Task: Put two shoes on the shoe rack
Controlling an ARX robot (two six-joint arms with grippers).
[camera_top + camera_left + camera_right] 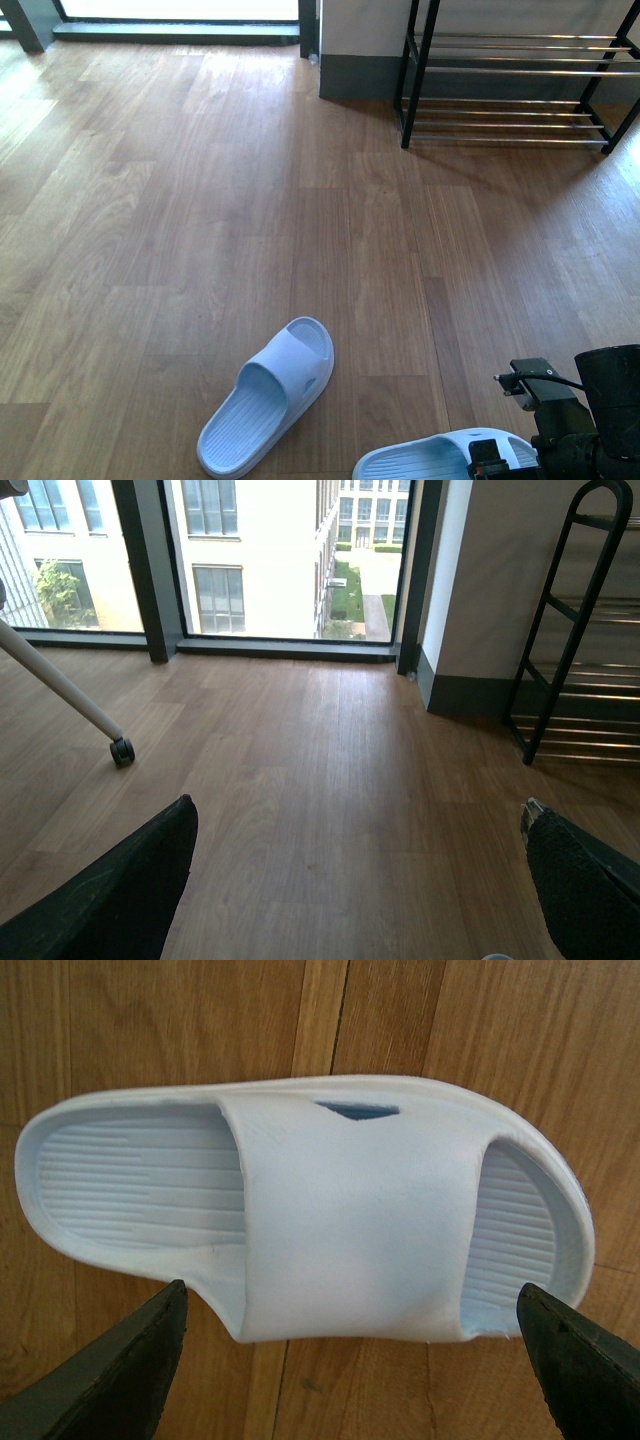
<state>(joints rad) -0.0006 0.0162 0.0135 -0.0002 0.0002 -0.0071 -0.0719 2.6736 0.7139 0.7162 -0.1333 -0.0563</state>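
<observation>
Right claw [350, 1295] hangs released over the right slide [340, 1220], its two dark fingers [120, 1370] spread to either side of the strap, one toward the toe and one toward the heel. Whether they touch the slide I cannot tell. In the front view this slide [430, 460] lies on the wood floor [200, 200] at the lower edge, just beside the right arm [590, 420]. The left slide [268, 395] lies near it, sole down and angled, toe pointing away. The rack [515, 70] stands well apart from both, against the far wall. The left claw [358, 810] is released too, fingers wide over bare floor, facing the rack [570, 640] and a window [270, 550].
</observation>
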